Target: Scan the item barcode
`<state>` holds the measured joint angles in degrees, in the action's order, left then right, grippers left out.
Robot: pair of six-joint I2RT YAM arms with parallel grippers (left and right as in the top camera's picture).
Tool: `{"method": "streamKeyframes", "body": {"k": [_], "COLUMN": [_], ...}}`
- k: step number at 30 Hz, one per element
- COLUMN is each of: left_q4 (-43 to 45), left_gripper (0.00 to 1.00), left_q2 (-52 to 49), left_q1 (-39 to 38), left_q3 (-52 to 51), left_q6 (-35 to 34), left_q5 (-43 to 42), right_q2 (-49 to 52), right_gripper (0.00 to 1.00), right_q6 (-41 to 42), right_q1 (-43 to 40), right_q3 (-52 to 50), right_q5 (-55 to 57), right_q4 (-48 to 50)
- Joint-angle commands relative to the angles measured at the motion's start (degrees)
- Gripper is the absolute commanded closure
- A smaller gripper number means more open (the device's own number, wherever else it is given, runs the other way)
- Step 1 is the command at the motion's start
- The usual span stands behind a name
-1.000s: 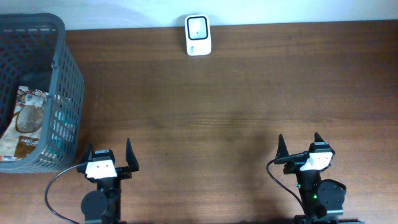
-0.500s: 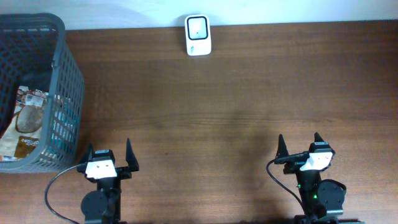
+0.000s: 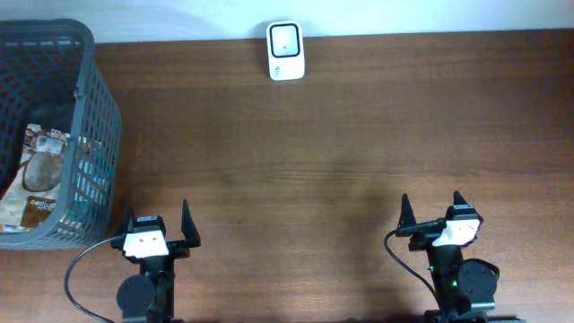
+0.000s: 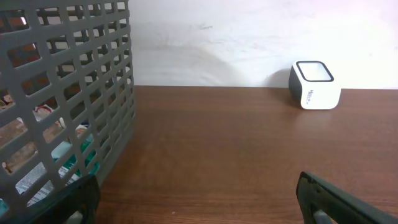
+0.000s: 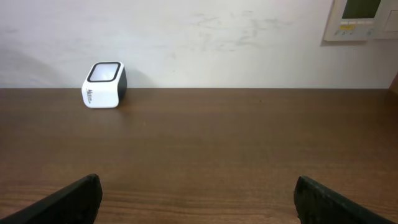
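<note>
A packaged item with a brown and white wrapper lies inside the grey plastic basket at the far left; through the basket wall only bits of packaging show. A white barcode scanner stands at the table's back edge, also seen as the scanner from the left wrist and the scanner from the right wrist. My left gripper stands open at the front left, beside the basket. My right gripper stands open at the front right. Neither holds anything.
The brown wooden table runs to a white wall behind. A wall panel hangs at the upper right in the right wrist view. The basket's tall mesh wall is close to the left gripper's left finger.
</note>
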<state>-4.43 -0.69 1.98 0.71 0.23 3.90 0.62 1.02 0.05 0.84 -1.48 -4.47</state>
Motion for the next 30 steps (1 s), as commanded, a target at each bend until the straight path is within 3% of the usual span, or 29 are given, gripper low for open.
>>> {"method": "streamKeyframes", "body": {"k": [1,7,9,10,12,13,17,19,21,23,25,26,30], "left_q4": [0.0,2.4,7.7,11.8,19.9,23.8,42.5,44.1,38.4,30.9,14.9,2.2,-34.9], "left_gripper": [0.01,0.01,0.01,0.01,0.01,0.01,0.01,0.01,0.01,0.01,0.01,0.01,0.01], "left_q2": [0.4,0.4,0.4,0.4,0.4,0.4,0.4,0.4,-0.9,-3.8,-10.3,-15.5,-34.7], "left_q1": [-0.2,-0.2,-0.2,-0.2,-0.2,-0.2,-0.2,0.2,1.2,2.1,3.6,4.7,7.2], "left_q3": [-0.2,-0.2,-0.1,-0.1,-0.1,-0.1,0.6,4.0,10.7,18.4,31.0,39.7,66.3], "left_q6": [0.9,-1.1,-11.4,-19.7,-28.5,-29.7,-30.7,-30.5,-24.4,-13.6,0.2,6.6,9.1], "left_q5": [0.4,-2.1,-18.3,-34.2,-49.9,-53.2,-55.8,-50.6,-47.0,-46.9,-46.5,-44.9,-39.1], "right_q2": [-0.4,-0.4,-0.4,-0.4,-0.4,-0.4,-0.4,-0.4,-0.4,-0.4,-0.4,-0.4,-0.4], "right_gripper": [0.02,0.02,0.02,0.02,0.02,0.02,0.02,0.02,0.02,0.02,0.02,0.02,0.01], "right_q6": [-0.3,-0.3,-0.3,-0.3,-0.3,-0.3,-0.3,-0.3,-0.3,-0.3,-0.3,-0.3,-0.3], "right_q1": [0.3,0.3,0.3,0.3,0.3,0.3,0.3,0.3,0.3,0.3,0.3,0.3,0.3], "right_q3": [-0.5,-0.5,-0.5,-0.5,-0.5,-0.5,-0.5,-0.5,-0.5,-0.5,-0.5,-0.5,-0.5], "right_q5": [0.7,0.7,0.7,0.7,0.7,0.7,0.7,0.7,0.7,0.7,0.7,0.7,0.7], "right_q4": [0.0,0.0,-0.1,-0.1,-0.1,0.0,0.0,0.0,-0.1,-0.1,-0.1,0.0,-0.1]}}
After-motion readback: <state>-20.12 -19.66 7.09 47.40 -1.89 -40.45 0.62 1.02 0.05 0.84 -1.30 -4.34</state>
